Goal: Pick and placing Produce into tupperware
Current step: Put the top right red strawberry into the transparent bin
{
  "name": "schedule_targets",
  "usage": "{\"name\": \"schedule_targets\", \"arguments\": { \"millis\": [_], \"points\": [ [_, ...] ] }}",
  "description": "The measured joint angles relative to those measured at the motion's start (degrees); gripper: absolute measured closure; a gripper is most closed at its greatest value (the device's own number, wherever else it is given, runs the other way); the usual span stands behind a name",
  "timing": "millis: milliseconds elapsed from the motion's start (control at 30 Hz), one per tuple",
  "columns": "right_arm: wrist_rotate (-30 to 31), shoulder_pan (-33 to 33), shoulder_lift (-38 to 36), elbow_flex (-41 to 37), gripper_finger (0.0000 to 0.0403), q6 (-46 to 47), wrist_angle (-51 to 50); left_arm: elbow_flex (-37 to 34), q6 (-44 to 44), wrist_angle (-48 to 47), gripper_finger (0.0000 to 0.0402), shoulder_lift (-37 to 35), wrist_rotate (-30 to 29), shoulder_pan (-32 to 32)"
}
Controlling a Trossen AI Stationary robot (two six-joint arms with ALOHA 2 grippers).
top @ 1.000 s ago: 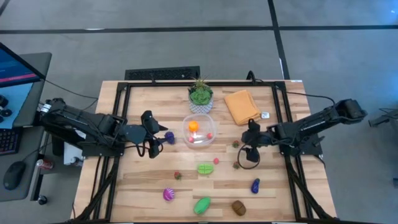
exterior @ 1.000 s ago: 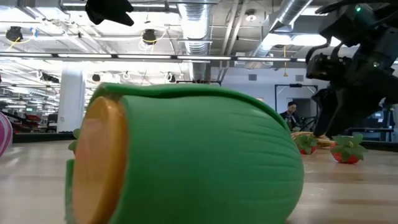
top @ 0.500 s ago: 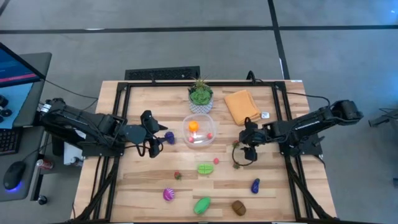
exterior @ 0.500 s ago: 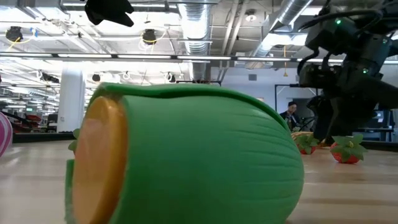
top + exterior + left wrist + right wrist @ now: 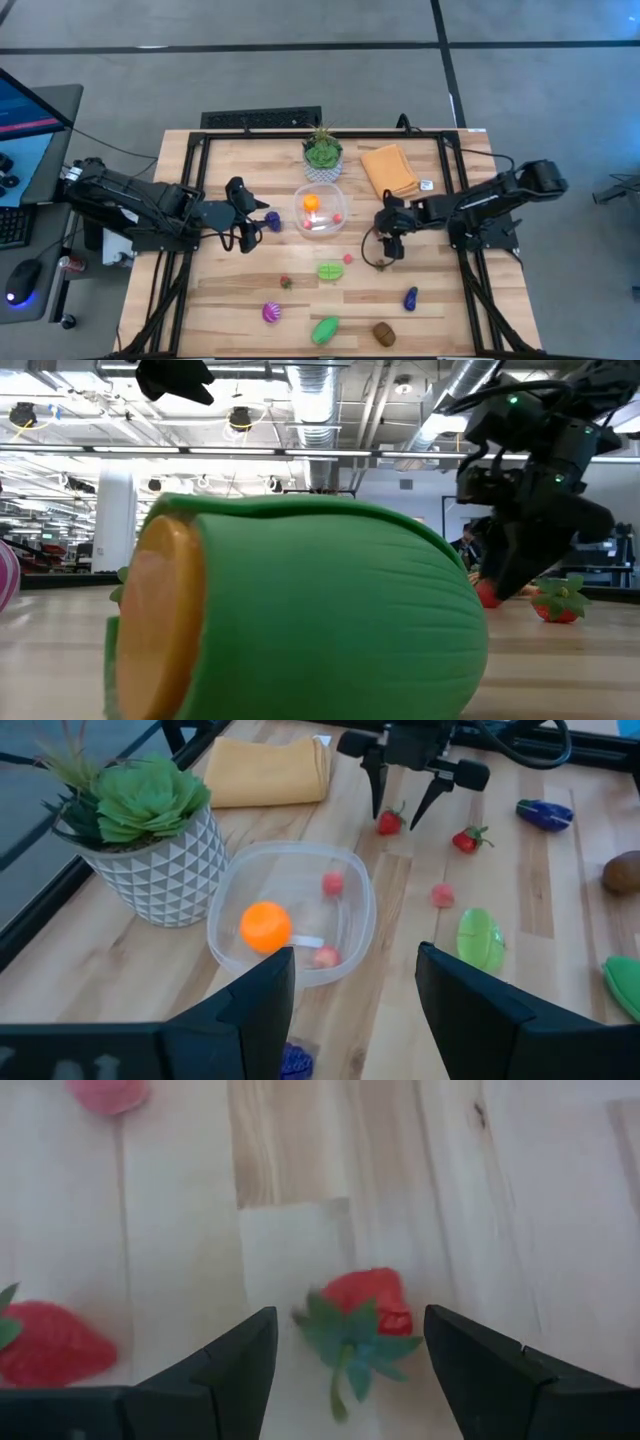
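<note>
I read no labels or writing on anything here.

Nearest the table's front edge lie a green melon piece point(image 5: 325, 329), a brown piece point(image 5: 384, 333), a purple-pink piece point(image 5: 270, 313) and a dark purple eggplant point(image 5: 410, 298). Beyond them sit a green slice point(image 5: 330, 270) and a small pink piece point(image 5: 348, 258).

My right gripper point(image 5: 404, 805) stands with its fingers spread on either side of a red strawberry point(image 5: 362, 1312), not yet closed on it; a second strawberry point(image 5: 465, 841) lies just beside.

The tupperware point(image 5: 342, 205) sits mid-table, holding an orange ball point(image 5: 265, 926) and two small pink-red pieces.

My left gripper point(image 5: 243, 235) waits to the container's left, jaws partly apart, empty, with a purple piece point(image 5: 272, 221) just beside it.

Farther back stand a potted plant point(image 5: 322, 153) and an orange cloth point(image 5: 389, 170).
</note>
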Motion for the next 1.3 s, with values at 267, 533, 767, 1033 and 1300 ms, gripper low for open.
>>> {"name": "schedule_targets", "arguments": {
  "millis": [267,533,767,1033,1300],
  "points": [
    [-2.4,-1.4,4.1,1.5,0.0126,-1.0,0.1,0.0,0.0,-0.7,0.0203,0.0,0.0,0.0],
    [-2.4,-1.7,3.7,1.4,0.0141,-0.6,0.1,0.0,0.2,-0.9,0.0203,0.0,-0.9,0.0],
    [-2.8,-3.5,3.7,1.4,0.0193,-0.6,-0.3,0.0,0.3,-0.9,0.0203,0.0,-1.0,0.0],
    [-2.8,-3.6,3.6,1.4,0.0237,-0.9,-0.5,0.0,0.2,-0.9,0.0203,0.0,-1.0,0.0],
    [-3.0,-3.6,3.6,1.4,0.0211,-0.9,-0.5,0.0,0.3,-0.9,0.0203,0.0,-1.0,0.0]
  ]
}}
